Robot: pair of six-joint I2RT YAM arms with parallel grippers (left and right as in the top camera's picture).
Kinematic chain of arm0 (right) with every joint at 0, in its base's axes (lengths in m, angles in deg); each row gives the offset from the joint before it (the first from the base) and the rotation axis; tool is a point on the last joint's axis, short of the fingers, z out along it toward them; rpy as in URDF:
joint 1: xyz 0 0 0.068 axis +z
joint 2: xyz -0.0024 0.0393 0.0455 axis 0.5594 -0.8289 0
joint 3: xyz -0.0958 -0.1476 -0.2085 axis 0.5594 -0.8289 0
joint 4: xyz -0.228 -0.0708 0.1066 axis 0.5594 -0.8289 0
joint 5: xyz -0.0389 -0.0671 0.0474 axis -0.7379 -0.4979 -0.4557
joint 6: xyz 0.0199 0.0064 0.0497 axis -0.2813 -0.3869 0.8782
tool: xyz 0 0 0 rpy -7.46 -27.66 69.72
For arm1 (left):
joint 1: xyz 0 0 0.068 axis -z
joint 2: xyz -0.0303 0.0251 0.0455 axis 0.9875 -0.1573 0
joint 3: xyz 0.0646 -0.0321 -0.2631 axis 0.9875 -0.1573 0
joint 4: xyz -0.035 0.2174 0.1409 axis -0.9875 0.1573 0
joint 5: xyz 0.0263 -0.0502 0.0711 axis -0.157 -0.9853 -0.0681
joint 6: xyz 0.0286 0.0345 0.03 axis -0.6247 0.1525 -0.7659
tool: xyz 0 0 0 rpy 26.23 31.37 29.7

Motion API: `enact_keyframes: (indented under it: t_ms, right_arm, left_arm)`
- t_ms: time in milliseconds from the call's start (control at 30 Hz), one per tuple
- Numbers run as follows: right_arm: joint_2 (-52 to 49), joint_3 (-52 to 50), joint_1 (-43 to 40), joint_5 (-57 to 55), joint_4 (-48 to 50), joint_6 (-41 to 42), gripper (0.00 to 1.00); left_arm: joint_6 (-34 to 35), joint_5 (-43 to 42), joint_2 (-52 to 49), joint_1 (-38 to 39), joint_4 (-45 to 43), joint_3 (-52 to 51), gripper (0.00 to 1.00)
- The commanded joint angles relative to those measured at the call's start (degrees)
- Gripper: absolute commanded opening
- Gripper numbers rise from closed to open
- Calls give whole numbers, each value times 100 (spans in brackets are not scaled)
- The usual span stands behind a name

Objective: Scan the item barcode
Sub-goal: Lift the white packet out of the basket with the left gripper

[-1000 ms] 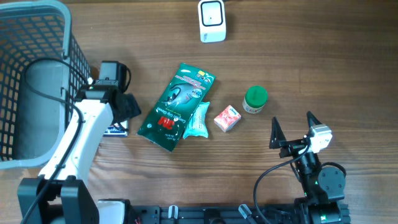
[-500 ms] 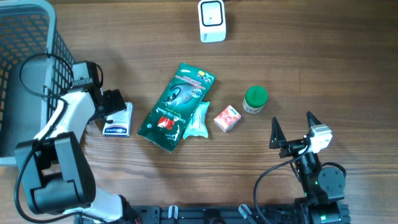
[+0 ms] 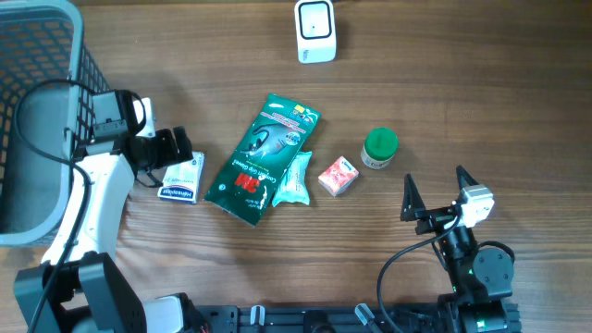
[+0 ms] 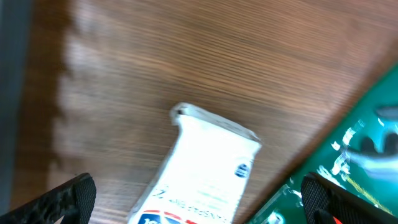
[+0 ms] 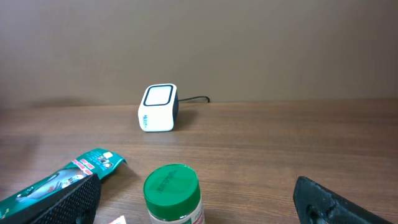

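- Our left claw (image 3: 176,148) has pulled back off the white packet (image 3: 181,177), its fingers apart.
- Our right claw (image 3: 433,180) stands wide apart and empty, near the green-lidded jar (image 3: 379,148).

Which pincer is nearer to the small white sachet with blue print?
Left. The left pincer is open at the far edge of the white sachet; the right pincer is open far off to the other side, beyond the green-lidded jar.

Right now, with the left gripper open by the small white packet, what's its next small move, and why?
Probably lower the left gripper and close on the white packet: the jaws stand open, the wrist view shows the packet lying flat between the fingers, and nothing is held yet for the scanner.
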Motion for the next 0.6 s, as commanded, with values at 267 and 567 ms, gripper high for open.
enact_keyframes:
  t_ms: [267,567]
  right_arm:
    - [26,-4,22,4,15,-55,100]
    - [26,-4,22,4,15,-57,100]
  left_arm:
    - [-2083,-326,-1360,-11,-83,-37,100]
    - [-1696,-328,-1781,-7,-105,-35,62]
